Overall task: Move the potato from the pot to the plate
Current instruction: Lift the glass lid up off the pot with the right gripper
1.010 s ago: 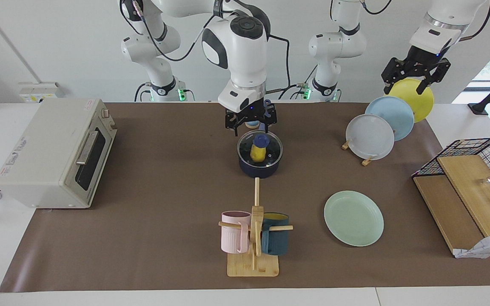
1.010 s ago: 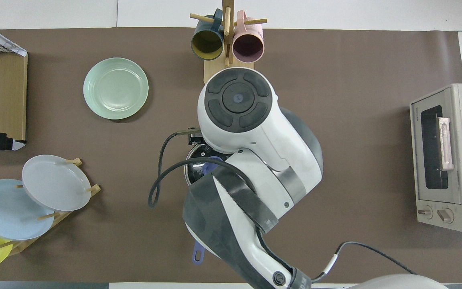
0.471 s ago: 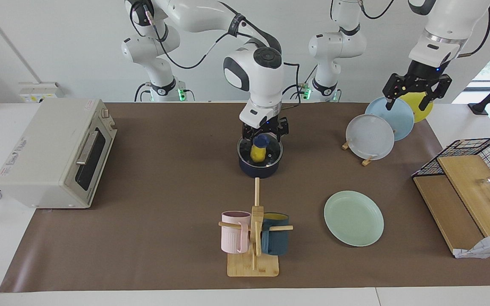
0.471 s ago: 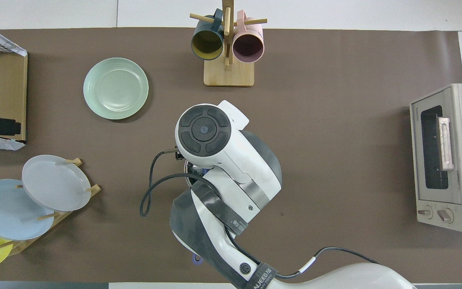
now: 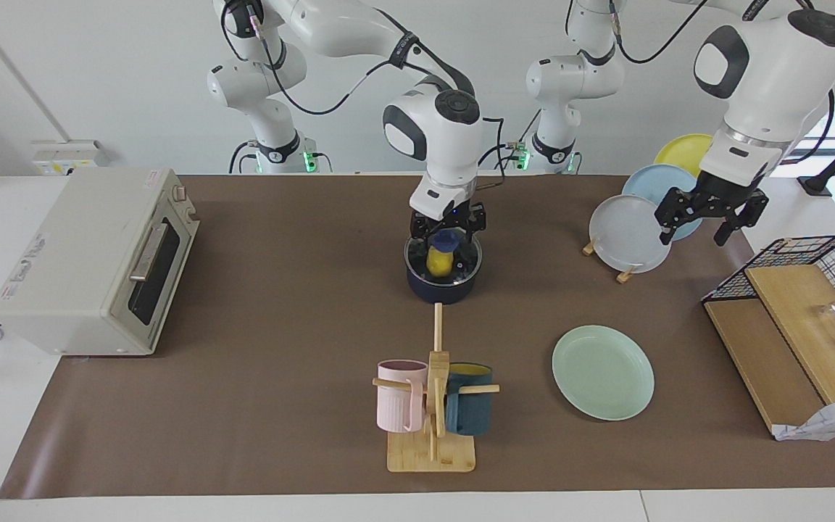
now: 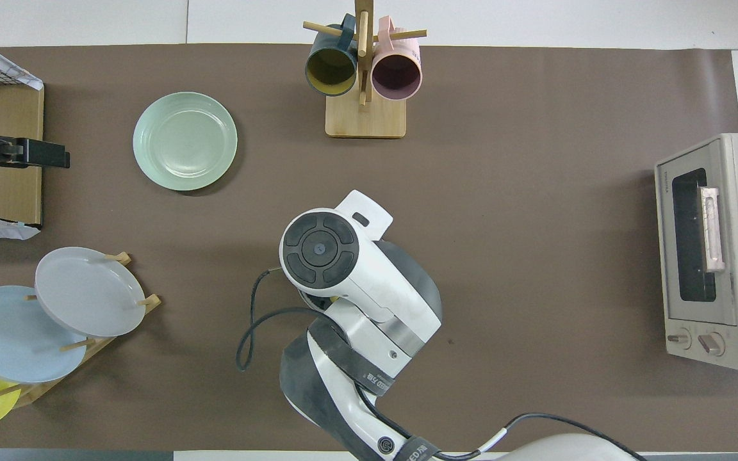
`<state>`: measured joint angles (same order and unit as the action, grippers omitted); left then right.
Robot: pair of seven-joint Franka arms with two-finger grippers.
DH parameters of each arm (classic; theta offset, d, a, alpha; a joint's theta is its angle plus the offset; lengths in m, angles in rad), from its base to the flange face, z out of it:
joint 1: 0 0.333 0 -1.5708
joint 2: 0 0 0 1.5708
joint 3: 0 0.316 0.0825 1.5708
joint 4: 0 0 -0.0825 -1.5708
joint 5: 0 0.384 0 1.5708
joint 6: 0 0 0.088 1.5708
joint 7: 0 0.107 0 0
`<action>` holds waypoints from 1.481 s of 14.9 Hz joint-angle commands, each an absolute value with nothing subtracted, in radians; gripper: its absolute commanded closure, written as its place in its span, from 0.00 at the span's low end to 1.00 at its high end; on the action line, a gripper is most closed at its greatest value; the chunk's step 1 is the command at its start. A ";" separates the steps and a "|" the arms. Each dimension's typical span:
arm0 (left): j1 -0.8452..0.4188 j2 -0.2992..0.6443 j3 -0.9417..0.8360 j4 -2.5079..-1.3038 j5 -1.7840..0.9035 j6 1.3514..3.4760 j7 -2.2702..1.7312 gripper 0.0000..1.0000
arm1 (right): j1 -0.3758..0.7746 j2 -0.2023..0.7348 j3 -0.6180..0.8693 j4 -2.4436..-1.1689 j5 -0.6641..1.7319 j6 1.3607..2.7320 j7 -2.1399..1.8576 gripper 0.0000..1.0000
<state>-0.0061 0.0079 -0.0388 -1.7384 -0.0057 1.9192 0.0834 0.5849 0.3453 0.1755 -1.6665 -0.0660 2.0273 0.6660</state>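
Note:
The dark navy pot (image 5: pixel 443 291) stands mid-table under a glass lid (image 5: pixel 465 262) with a blue knob (image 5: pixel 447 239). The yellow potato (image 5: pixel 439 263) shows through the lid, inside the pot. My right gripper (image 5: pixel 446 233) is down at the knob, open, with a finger on each side of it. In the overhead view the right arm (image 6: pixel 343 269) hides the pot. The mint-green plate (image 5: pixel 602 371) lies bare toward the left arm's end, farther from the robots than the pot; it also shows in the overhead view (image 6: pixel 184 141). My left gripper (image 5: pixel 691 238) hangs open and empty beside the plate rack.
A rack (image 5: pixel 628 272) holds a grey-white plate (image 5: pixel 628 232), a light blue one and a yellow one. A mug tree (image 5: pixel 432 406) with pink and dark blue mugs stands farther out than the pot. A toaster oven (image 5: pixel 98 261) and a wire basket (image 5: pixel 809 290) sit at the table's ends.
My right gripper has come down from above the pot to the lid's knob. My left gripper has dropped from over the yellow plate to beside the grey-white plate.

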 commanded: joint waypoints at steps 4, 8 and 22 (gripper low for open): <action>0.008 -0.067 -0.043 -1.867 -0.066 1.971 0.098 0.00 | 0.580 0.305 0.179 -1.738 -0.087 2.085 0.676 0.01; 0.008 -0.080 -0.043 -1.885 -0.115 1.959 0.092 0.00 | 0.580 0.298 0.179 -1.753 -0.090 2.103 0.675 0.04; -0.008 -0.080 -0.046 -1.888 -0.114 1.985 0.081 0.00 | 0.565 0.281 0.178 -1.675 -0.095 1.979 0.629 0.64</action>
